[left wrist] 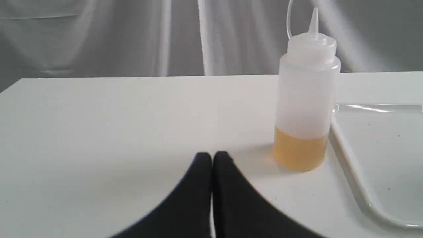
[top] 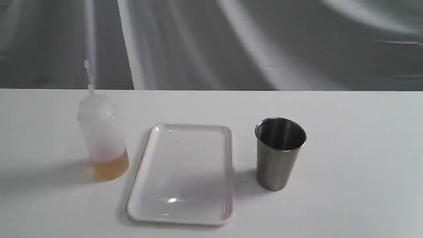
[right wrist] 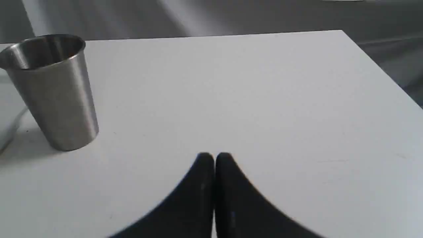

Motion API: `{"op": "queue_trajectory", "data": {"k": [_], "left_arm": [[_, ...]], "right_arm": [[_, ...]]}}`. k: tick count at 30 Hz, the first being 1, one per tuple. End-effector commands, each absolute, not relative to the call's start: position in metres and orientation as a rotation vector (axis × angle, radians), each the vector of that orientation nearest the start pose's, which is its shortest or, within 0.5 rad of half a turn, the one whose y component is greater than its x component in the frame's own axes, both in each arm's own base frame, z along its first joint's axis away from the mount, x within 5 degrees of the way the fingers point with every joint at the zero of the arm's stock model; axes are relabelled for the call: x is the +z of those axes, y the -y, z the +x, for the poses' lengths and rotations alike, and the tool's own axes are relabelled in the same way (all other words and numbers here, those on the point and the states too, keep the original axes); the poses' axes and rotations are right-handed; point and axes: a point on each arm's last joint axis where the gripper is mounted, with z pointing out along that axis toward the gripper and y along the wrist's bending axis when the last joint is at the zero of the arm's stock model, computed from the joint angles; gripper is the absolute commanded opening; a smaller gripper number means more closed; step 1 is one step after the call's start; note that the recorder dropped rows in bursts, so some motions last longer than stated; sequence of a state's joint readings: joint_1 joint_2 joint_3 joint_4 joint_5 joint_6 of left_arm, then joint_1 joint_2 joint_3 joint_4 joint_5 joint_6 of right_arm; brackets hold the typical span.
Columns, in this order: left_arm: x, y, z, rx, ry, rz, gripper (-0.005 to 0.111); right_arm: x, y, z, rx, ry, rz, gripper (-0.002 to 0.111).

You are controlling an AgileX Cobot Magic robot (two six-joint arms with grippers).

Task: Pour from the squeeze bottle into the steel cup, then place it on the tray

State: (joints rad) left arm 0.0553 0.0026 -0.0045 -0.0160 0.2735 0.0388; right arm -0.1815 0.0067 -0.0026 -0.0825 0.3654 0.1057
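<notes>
Plastic of the squeeze bottle [top: 102, 138] looks soft and light, about a quarter full; it stands upright on the desk [top: 357, 185], left of the tray [top: 185, 172]. Best gripped gently mid-body. The left jaws and the right jaws are pressed shut, holding nothing.

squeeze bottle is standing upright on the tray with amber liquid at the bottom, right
No: the squeeze bottle stands upright on the table beside the tray, not on it, as the exterior view shows. The amber liquid at the bottom is correct.
</notes>
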Motion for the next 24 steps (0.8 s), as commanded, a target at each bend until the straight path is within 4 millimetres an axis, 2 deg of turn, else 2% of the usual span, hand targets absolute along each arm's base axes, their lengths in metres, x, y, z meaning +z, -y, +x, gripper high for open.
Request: {"op": "queue_trajectory", "data": {"k": [1,14,24], "left_arm": [[0.189,-0.002,0.055,0.045,-1.75,-0.021,0.0],[0.189,-0.002,0.055,0.043,-1.75,-0.023,0.0],[0.189,-0.002,0.055,0.046,-1.75,-0.02,0.0]], "right_arm": [[0.182,0.013,0.052,-0.137,-1.82,0.22,0.0],[0.184,0.013,0.052,-0.146,-1.801,0.211,0.0],[0.205,0.011,0.055,-0.141,-1.568,0.168,0.0]]}}
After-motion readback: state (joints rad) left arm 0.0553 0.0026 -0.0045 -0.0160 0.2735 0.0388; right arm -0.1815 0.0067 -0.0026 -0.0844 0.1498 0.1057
